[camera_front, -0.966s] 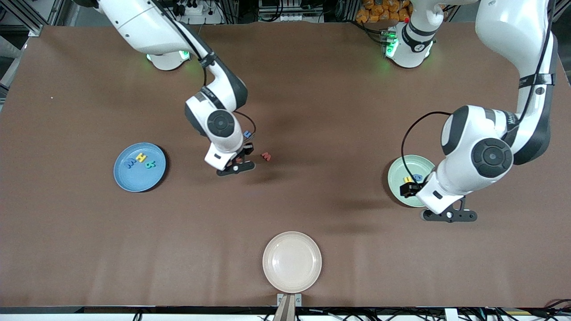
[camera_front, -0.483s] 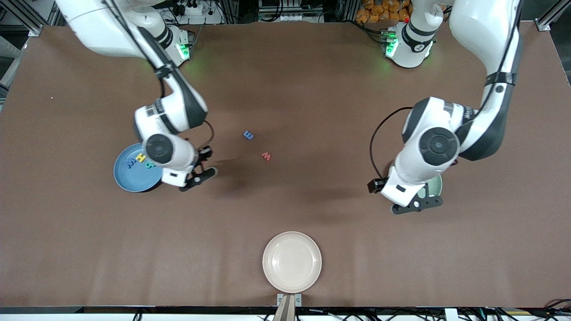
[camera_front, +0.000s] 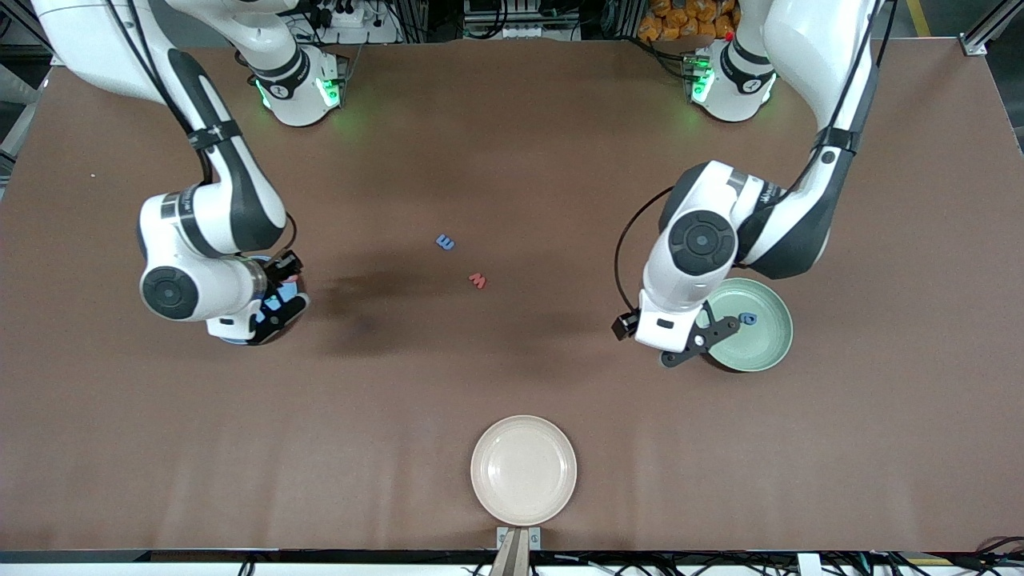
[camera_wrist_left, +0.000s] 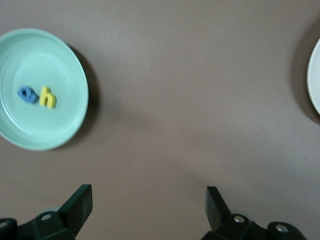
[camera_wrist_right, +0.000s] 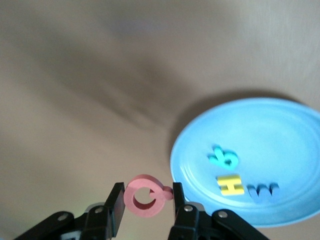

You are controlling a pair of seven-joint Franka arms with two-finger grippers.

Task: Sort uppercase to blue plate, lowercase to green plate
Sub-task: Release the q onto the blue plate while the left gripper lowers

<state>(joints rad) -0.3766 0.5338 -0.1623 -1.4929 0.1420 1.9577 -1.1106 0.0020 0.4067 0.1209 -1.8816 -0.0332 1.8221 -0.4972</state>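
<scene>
My right gripper [camera_wrist_right: 145, 200] is shut on a red Q [camera_wrist_right: 146, 196], held in the air just off the rim of the blue plate [camera_wrist_right: 280, 130]. A teal R [camera_wrist_right: 223, 158], a yellow H [camera_wrist_right: 230, 185] and a blue M/W [camera_wrist_right: 263, 191] lie in that plate. My left gripper [camera_wrist_left: 149, 205] is open and holds nothing, over bare table beside the green plate [camera_wrist_left: 55, 60]. That plate holds a blue a [camera_wrist_left: 27, 94] and a yellow h [camera_wrist_left: 48, 97]. A small blue letter [camera_front: 445, 242] and a red w [camera_front: 478, 280] lie on the table's middle.
A cream plate [camera_front: 523, 470] stands at the table's edge nearest the front camera, midway between the two arms. In the front view the right arm covers most of the blue plate, and the left arm overlaps the green plate's rim.
The right arm swung from the table's middle to the blue plate, carrying the red Q. The left arm moved off the green plate toward the middle, uncovering it.
</scene>
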